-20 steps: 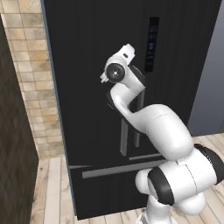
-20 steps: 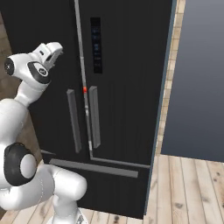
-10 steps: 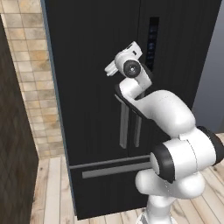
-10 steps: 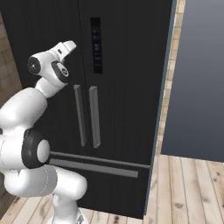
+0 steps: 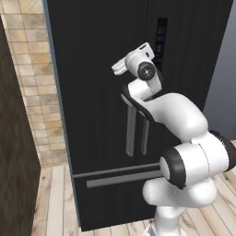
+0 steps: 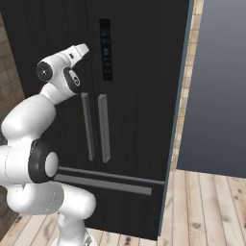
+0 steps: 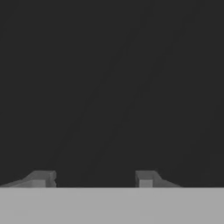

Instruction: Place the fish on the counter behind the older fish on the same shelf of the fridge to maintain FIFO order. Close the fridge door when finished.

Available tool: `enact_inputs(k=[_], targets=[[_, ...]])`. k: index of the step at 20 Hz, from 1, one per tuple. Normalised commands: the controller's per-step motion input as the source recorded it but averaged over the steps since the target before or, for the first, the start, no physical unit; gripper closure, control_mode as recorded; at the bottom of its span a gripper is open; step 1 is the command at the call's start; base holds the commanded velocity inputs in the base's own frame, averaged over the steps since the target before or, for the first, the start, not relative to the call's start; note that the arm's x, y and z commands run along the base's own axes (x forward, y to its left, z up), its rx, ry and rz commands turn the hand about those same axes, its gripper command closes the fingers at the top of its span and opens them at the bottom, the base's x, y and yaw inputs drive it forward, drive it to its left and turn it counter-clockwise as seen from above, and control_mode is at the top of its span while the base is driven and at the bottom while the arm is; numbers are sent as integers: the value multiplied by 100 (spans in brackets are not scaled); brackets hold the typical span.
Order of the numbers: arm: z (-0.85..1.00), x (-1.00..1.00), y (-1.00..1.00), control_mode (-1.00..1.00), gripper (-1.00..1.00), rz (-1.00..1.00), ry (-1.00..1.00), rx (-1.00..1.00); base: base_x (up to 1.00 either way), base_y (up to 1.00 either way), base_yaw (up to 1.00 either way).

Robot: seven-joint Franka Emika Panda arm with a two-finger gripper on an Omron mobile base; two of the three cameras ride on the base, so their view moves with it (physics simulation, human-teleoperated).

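The black fridge point(image 5: 92, 92) point(image 6: 144, 72) stands in front of me with both upper doors shut. The fridge door point(image 5: 87, 83) on the left has a long grey vertical handle point(image 5: 131, 131) point(image 6: 86, 126), and a twin handle point(image 5: 145, 133) point(image 6: 103, 127) hangs beside it. My gripper point(image 5: 117, 68) point(image 6: 82, 49) point(image 7: 94, 179) is raised at the upper doors, close to the black panel. Its fingertips point(image 7: 41, 178) stand apart with nothing between them. The fish, the older fish, the counter and the shelf are out of view.
A long grey drawer handle point(image 5: 124, 177) point(image 6: 103, 182) runs across the fridge's lower part. A dark display strip point(image 5: 160, 44) point(image 6: 105, 48) sits above the handles. A beige tiled wall point(image 5: 27, 69) is to the left, a grey-blue wall point(image 6: 216, 86) to the right, wooden floor point(image 6: 206, 206) below.
The hand has shifted a little toward the fridge's middle seam and the arm's elbow has swung up and across the handles. The left fridge door, slightly ajar before, has swung shut.
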Motion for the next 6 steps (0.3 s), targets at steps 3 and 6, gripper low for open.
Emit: enact_inputs(k=[3,6], targets=[[-7,91,0,-100,-100,1,3,6,0,0,0],[-10,83,0,-100,-100,1,3,5,0,0,0]])
